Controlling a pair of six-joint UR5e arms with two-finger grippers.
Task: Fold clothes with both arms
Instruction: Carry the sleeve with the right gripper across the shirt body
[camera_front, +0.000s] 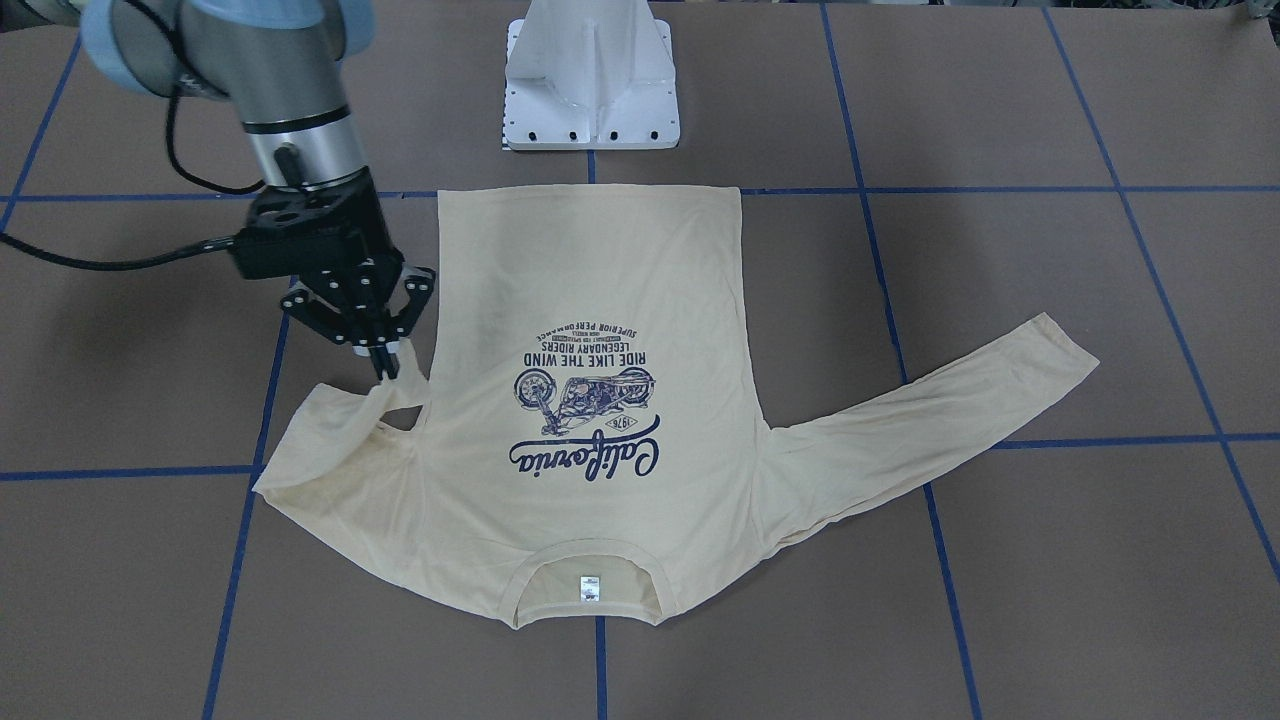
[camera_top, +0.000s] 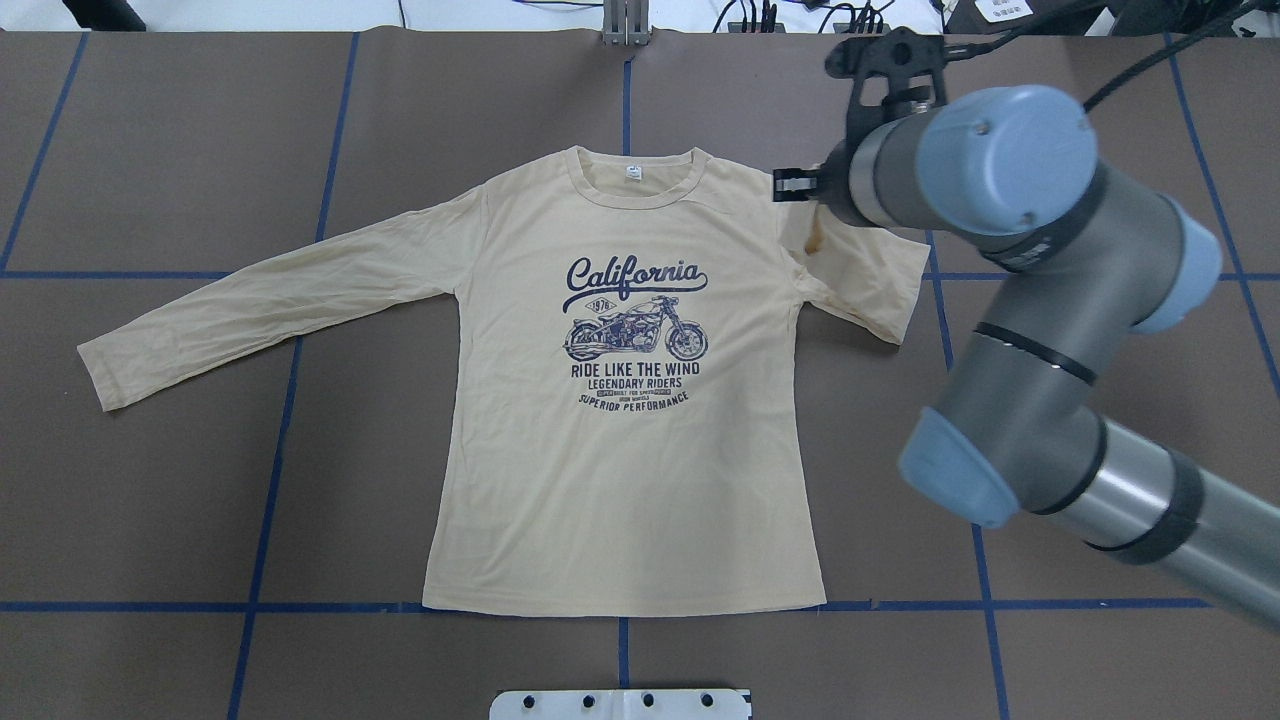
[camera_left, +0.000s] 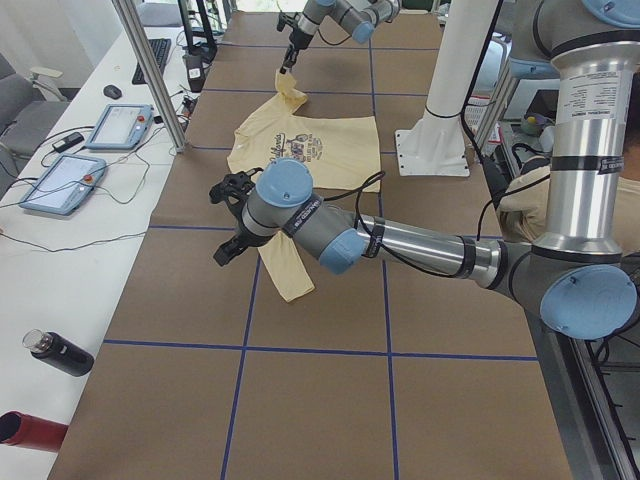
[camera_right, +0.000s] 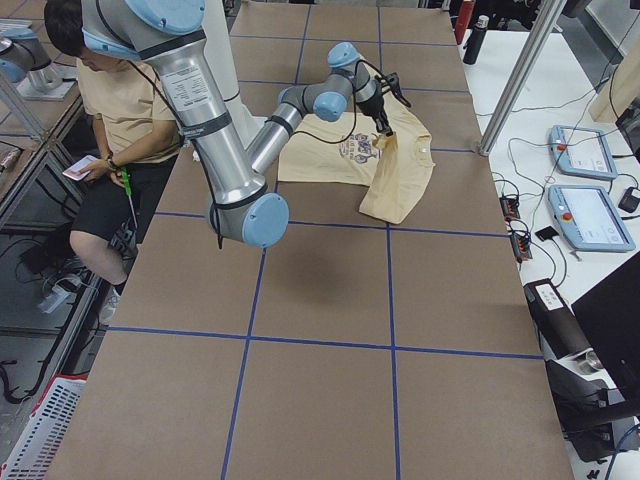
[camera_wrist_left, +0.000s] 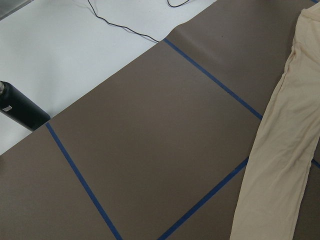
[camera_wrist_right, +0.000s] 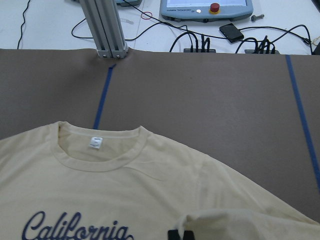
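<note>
The cream-yellow long-sleeved T-shirt (camera_front: 590, 260) lies flat, print up, collar away from the robot base. My right gripper (camera_front: 385, 368) is shut on the cuff of its right sleeve (camera_top: 870, 280), which is lifted and doubled back toward the chest. In the right wrist view the fingertips (camera_wrist_right: 180, 235) pinch fabric below the neck label (camera_wrist_right: 96, 142). The other sleeve (camera_front: 930, 410) lies stretched out. My left gripper (camera_left: 222, 222) hovers just off that sleeve's outer half; it shows only in the exterior left view, so I cannot tell its state. The left wrist view shows that sleeve (camera_wrist_left: 280, 165).
The white pedestal base (camera_front: 590, 80) stands by the shirt's hem. Blue tape lines cross the brown table. A black bottle (camera_wrist_left: 22, 107) lies off the table's left end. Control pendants (camera_right: 585, 150) and an aluminium post (camera_wrist_right: 105, 27) line the far side. A person (camera_right: 120, 110) sits behind the robot.
</note>
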